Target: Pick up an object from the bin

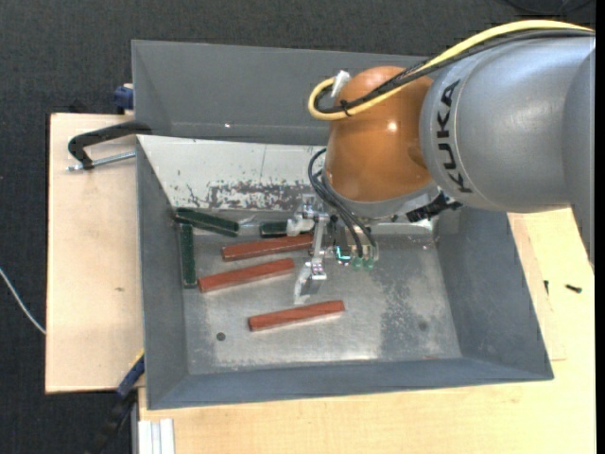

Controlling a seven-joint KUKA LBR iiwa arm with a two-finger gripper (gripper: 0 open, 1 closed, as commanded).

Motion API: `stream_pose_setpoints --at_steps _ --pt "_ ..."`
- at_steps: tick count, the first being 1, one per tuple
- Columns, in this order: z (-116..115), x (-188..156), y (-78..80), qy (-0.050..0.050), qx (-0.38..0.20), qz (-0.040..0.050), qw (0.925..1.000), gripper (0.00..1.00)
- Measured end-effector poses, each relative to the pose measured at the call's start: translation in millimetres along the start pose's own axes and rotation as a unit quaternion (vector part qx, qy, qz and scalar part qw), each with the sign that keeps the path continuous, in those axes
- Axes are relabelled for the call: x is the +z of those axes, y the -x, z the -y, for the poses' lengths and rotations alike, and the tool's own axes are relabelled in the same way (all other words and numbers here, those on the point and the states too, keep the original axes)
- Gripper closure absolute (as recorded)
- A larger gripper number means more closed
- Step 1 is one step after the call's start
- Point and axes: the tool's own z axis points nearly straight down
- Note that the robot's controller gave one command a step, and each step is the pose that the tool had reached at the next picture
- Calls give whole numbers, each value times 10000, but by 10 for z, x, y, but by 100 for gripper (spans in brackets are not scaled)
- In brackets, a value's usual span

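Down at the bottom of the frame, just inside the front wall of the bin (284, 375), the nearest bar (295, 317) lies flat and alone on the metal floor, slightly slanted. Right above it in the frame hangs the pincer (317, 272), low in the bin, between that bar and the right end of the middle bar (246, 277). Open or closed? I cannot tell from here, and nothing is visibly in its grip.

Now the danger, as I judge it. Placed between two bars, it could come down on bare floor. It could also catch one bar by its very end, and a long thin bar held at the end may swing or slip out. If it goes for the middle bar, the third bar (265, 249) just behind could get nudged or dragged along.

The candidates look alike: long, slim, reddish-brown, flat-sided and hard-looking. They lie low on the metal, so there is little height to close on.

Further up the frame, two dark green sticks (189, 255) sit at the left. One runs up-frame and one is angled near the back wall, both well apart from the pincer.
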Motion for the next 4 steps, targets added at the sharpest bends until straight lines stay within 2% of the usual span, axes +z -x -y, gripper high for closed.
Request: stream_pose_setpoints --at_steps 1,2,3,4 --pt "4 -44 19 4 4 42 10000 0" --pt "-28 928 194 13 -117 28 9999 100" --pt "-28 928 195 14 -118 30 9999 100" --pt "82 -370 305 6 -84 65 9999 100"
